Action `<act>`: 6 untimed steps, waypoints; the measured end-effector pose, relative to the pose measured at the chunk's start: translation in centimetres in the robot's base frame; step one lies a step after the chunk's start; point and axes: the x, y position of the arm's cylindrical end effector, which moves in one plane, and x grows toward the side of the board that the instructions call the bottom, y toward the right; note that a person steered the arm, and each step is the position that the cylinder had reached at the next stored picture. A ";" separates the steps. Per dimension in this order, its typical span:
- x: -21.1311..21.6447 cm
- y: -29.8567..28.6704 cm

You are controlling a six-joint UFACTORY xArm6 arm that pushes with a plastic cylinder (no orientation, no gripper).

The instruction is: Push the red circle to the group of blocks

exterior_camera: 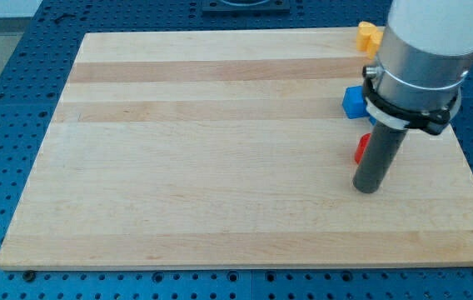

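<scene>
My tip (367, 188), the blunt lower end of a straight dark matte rod, rests on the pale wooden board (220, 167) toward its right side. There is no pincer here to be open or closed, only this plain rod, and it grips nothing. The rod rises into a black collar and a smooth white and grey cylindrical arm housing (424, 50) that hides part of the board's far right corner.

Touching or just beside the rod's left flank, slightly farther away than the tip, a small sliver of the red block (360, 149) shows; most of it is hidden behind the rod, so its round shape cannot be confirmed. Farther still, a glossy blue block (353, 101) with squared edges peeks out from under the collar. At the board's far edge sits a yellow block (369, 36), partly covered, its shape unclear.

The board has light lengthwise grain bands and lies on a blue perforated metal table (20, 100).
</scene>
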 end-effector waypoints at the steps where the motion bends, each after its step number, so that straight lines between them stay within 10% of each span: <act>1: -1.4 0.0; 6: -7.6 0.0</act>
